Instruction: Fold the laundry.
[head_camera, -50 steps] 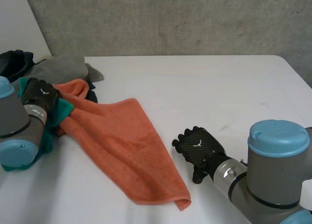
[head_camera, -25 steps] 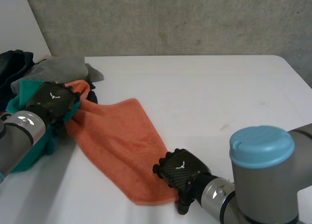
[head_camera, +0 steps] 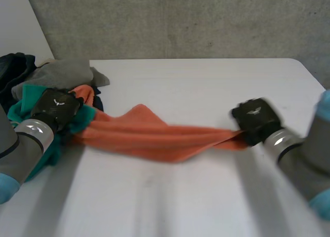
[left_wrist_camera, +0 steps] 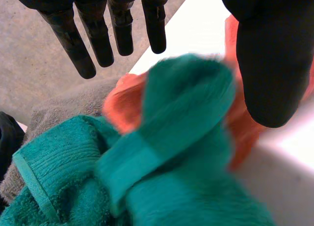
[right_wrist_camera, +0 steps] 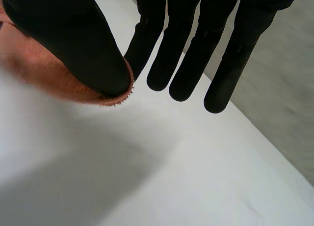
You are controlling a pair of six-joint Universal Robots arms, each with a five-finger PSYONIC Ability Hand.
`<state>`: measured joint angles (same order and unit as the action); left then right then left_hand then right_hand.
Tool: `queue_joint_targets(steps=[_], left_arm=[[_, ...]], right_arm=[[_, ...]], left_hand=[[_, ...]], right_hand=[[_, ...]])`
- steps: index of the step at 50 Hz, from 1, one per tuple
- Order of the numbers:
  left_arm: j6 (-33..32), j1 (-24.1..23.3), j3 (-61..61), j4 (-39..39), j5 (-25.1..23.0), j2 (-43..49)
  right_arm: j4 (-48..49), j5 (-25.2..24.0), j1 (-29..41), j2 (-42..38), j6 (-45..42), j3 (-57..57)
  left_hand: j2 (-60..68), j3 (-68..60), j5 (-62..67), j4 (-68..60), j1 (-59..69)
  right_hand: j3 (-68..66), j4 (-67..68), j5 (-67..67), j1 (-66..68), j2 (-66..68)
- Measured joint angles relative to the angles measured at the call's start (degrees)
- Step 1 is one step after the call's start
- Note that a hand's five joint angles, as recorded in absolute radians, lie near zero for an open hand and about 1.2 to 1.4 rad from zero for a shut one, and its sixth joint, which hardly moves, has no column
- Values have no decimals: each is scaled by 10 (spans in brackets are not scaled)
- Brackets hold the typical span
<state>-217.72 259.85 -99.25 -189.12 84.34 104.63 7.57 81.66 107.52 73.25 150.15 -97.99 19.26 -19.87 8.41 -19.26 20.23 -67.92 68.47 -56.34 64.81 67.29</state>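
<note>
**Right hand (head_camera: 255, 118) clamped on the orange towel's corner, far end left loose**

The orange towel (head_camera: 154, 134) is pinched at one corner between the right hand's thumb and a finger, with the other fingers held straight beside it. Only the fringe of the corner is caught in that pinch. The towel is drawn out into a bunched, rope-like band across the white table (head_camera: 206, 82). Its other end is buried at the pile, under the left hand (head_camera: 55, 107).

The left hand's fingers are held straight and well apart from the thumb, so nothing is gripped there. A teal towel (left_wrist_camera: 181, 137) is bulged up beneath its palm, with the orange end tucked behind it and a grey cloth (head_camera: 67, 72) just beyond.

Three faults are judged likely:

- **Slipped corner:** the thin pinch could be pulled off if the band is tensioned further.
- **Dragged pile:** the teal towel could be hauled out with the orange one, since the two are tangled and neither is held down.
- **Lost shape:** the towel is gathered rather than spread, so any fold made now would be set crooked.
</note>
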Motion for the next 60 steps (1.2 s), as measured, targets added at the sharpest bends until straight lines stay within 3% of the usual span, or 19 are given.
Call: queue_joint_targets(steps=[5,10,14,17,18,19,20,21,28,33,36,39,40,41,42,44,51,60], left_arm=[[-2,-2,-2,-2,1,5],[-11,1,-1,-7,1,20],[-27,9,8,-21,2,44],[-46,17,25,-37,3,73],[-56,21,34,-43,3,87],[-69,27,45,-50,5,103],[-79,31,53,-53,7,114],[-93,37,64,-58,10,130],[-177,82,121,-78,77,182],[-189,101,126,-103,112,169],[-180,98,114,-114,107,150],[-163,83,96,-116,84,128],[-158,79,92,-115,77,122],[-144,66,81,-112,57,109],[-133,57,75,-108,44,100],[-109,36,65,-97,14,84],[-22,-34,93,-29,-66,75],[19,-75,293,100,-63,218]], right_arm=[[-62,-39,-107,-16,-64,48],[-98,-54,-156,-46,-95,87],[-107,-57,-164,-60,-93,102],[-108,-60,-160,-64,-86,104],[-107,-61,-158,-65,-83,103],[-107,-63,-154,-66,-79,102],[-106,-64,-152,-66,-77,101],[-105,-65,-149,-67,-74,100],[-102,-68,-145,-68,-69,96],[-103,-70,-154,-69,-72,99],[-105,-76,-158,-69,-74,101],[-109,-84,-159,-68,-75,102],[-109,-85,-159,-68,-75,102],[-111,-90,-159,-67,-75,102],[-113,-93,-159,-65,-75,103],[-116,-98,-159,-63,-76,104],[-129,-110,-161,-55,-81,109],[-161,-128,-169,-52,-120,116]], left_hand=[[0,0,0,0,0],[0,0,0,0,0],[12,-8,16,-9,7],[171,-155,170,-162,175],[171,-155,170,-162,175],[366,-347,359,-356,387],[366,-347,359,-356,387],[472,-462,471,-471,467],[491,-482,481,-494,467],[491,-482,481,-494,467],[491,-482,481,-494,467],[403,-406,413,-415,384],[332,-337,346,-346,305],[198,-194,201,-199,137],[198,-194,201,-199,137],[-40,43,-33,40,-83],[-68,72,-59,70,-89],[-42,51,-34,45,-53]], right_hand=[[0,0,0,0,0],[0,0,0,0,0],[0,0,0,0,0],[0,0,0,0,0],[0,0,0,0,0],[0,0,0,0,0],[0,0,0,0,0],[0,0,0,0,0],[0,0,0,0,0],[0,0,0,0,0],[0,0,0,0,0],[0,0,0,0,0],[0,0,0,0,0],[0,0,0,0,0],[0,0,0,0,0],[0,0,0,0,0],[0,0,0,0,0],[0,0,0,0,0]])
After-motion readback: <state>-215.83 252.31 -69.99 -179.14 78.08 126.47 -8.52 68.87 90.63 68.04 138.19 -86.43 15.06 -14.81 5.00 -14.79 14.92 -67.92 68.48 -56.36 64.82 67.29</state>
